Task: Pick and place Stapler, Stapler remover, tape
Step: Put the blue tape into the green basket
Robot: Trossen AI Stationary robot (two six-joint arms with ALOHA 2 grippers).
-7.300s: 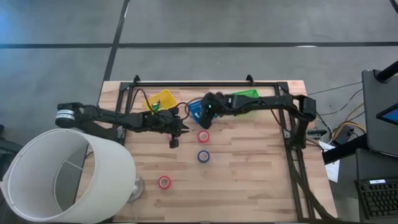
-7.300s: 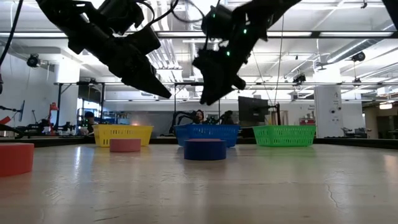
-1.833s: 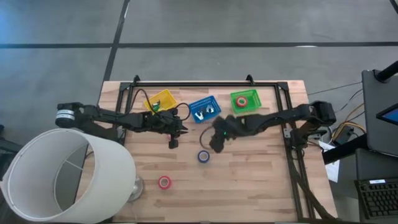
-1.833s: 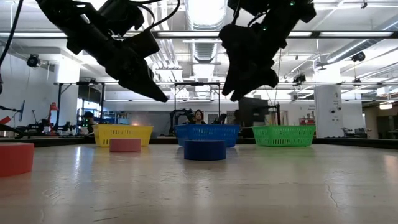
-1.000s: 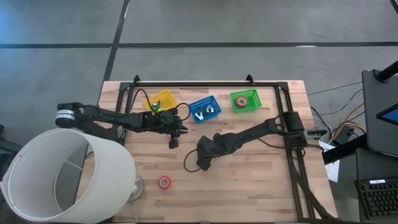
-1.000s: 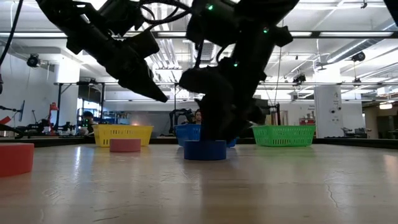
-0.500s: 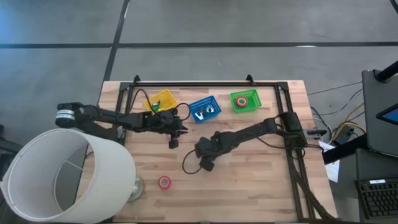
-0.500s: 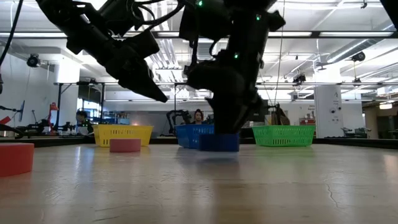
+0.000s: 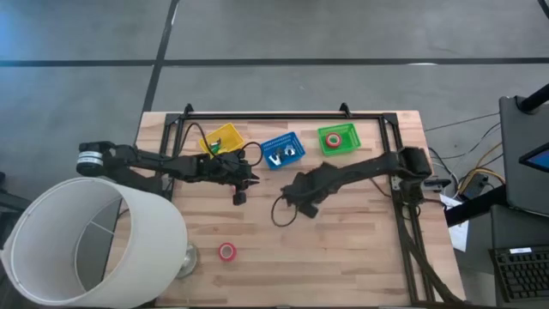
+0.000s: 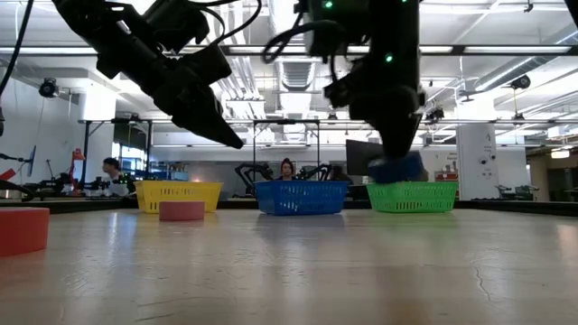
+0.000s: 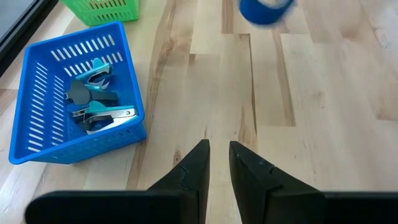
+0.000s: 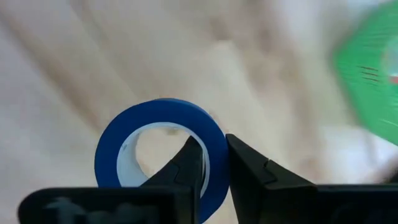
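— Three baskets sit along the far edge: yellow basket (image 9: 222,137), blue basket (image 9: 282,151), green basket (image 9: 338,139). How much room is there in front of them?

— Plenty. The near half of the bench (image 9: 343,249) is bare wood apart from one pink tape roll (image 9: 226,251) near the left. A big white lampshade (image 9: 90,245) overhangs the near left corner.

— Where is the blue tape roll (image 12: 163,149)?

— Lifted off the bench, clamped between the jaws of the right gripper (image 12: 213,163), one finger through its hollow centre. In the low view it hangs in front of the green basket.

— Can you see it from above?

— No, the right arm hides it there. The right wrist view beyond the roll is smeared, so only a green blur shows far off.

— And the left gripper (image 11: 216,160)?

— Jaws nearly together, holding nothing, hovering near the blue basket, which holds small metal-and-blue tools.

— What changed?

— Half a second ago the right gripper was nearer and further left, with the roll low in front of the blue basket; it has risen and swung right. The left arm has not moved.
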